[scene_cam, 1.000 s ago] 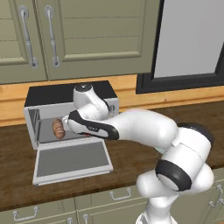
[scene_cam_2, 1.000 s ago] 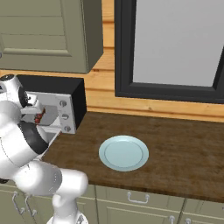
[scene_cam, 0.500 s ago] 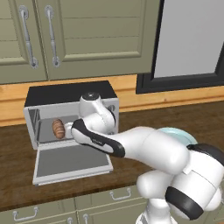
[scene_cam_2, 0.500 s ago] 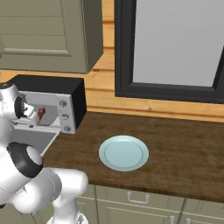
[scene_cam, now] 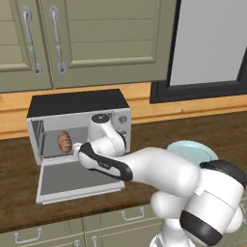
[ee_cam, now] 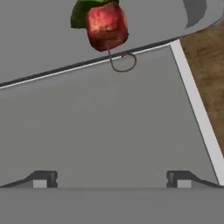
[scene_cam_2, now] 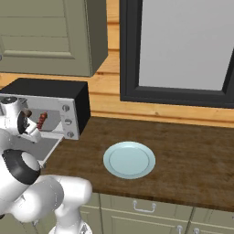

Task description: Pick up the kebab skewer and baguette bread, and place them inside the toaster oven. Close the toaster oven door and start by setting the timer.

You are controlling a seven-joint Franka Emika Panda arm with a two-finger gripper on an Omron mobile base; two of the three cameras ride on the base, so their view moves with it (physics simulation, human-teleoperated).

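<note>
Red-chunked kebab skewer (ee_cam: pixel 106 27) just beyond open end effector (ee_cam: pixel 111 179)

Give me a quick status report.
Claw open, empty, over door. Skewer and bread inside oven. Door down, arm blocking it.

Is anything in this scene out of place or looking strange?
Nothing stands out. The baguette bread and the kebab skewer lie inside the toaster oven; its door hangs open and the open claw is empty.
</note>
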